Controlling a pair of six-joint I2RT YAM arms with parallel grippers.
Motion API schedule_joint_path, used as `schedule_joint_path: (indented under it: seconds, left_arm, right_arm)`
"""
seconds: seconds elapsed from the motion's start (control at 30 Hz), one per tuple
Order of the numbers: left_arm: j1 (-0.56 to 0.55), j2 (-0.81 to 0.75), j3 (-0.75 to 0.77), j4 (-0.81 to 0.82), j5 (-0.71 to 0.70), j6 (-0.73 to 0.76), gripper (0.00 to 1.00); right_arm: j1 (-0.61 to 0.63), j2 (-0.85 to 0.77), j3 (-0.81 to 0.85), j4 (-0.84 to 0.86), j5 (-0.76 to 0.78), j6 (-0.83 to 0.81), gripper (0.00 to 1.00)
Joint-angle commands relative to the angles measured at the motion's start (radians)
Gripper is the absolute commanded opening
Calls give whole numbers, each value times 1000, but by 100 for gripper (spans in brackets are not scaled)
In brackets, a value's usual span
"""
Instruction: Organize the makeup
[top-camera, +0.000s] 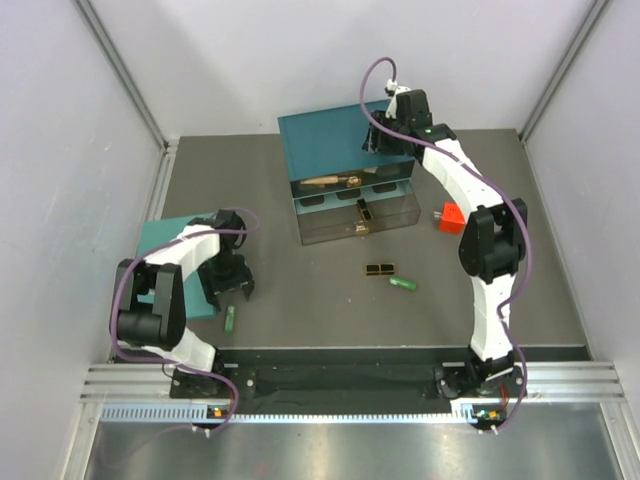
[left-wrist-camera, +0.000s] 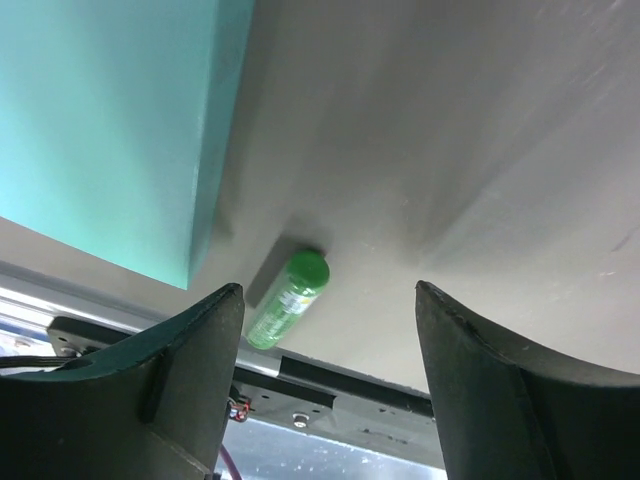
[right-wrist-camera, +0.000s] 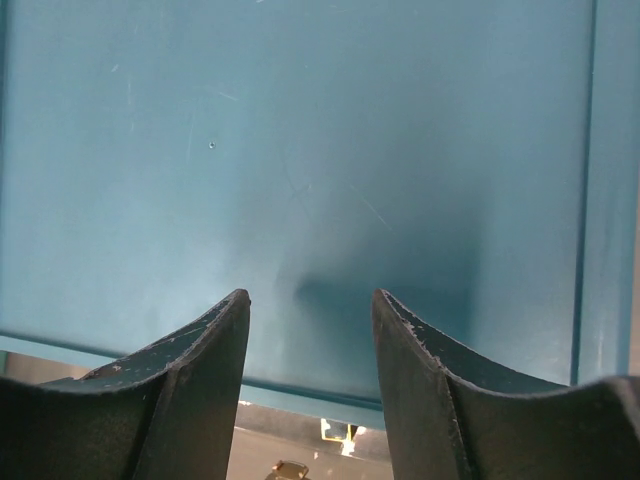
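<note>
Makeup lay partly sorted: some sat in the teal organizer at the back of the tabletop, and some lay loose in front of it. The left gripper hung low over one green stick, its fingers wide apart with nothing between them. The stick sat off toward the left finger, just beside the edge of the flat teal panel and near the tabletop's front rail. The right gripper hovered above the organizer's lid, its fingers likewise apart and empty.

The likeliest trouble was at the left arm. The stick was round and off-centre, so a finger coming down on it rather than beside it could send it rolling, either against the panel or toward the rail. The left finger also had little room beside the panel and might catch its edge. On the right, a descent over the lid could press on the organizer or shove it, disturbing what was already stowed.

By count:
- **Green sticks:** two, one at the left gripper and the other mid-tabletop.
- **Black-and-gold flat cases:** two, one loose near that second stick and one in the lower clear drawer.
- **Tan pieces**: in the upper drawer, too small to count surely — perhaps two.
- **Red cube**: one.
- **Teal panel:** one.
- **Organizer:** one.
</note>
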Motion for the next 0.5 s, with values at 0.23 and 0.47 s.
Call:
schedule_joint_path:
  seconds: [0.23, 0.47]
  left_arm:
    - [4, 51, -44, -14, 41, -30, 66]
    - [4, 86, -68, 2, 8, -62, 61]
  right_arm:
    - [-41, -27, 18, 33, -49, 28, 52]
    - [-64, -42, 0, 45, -59, 32, 52]
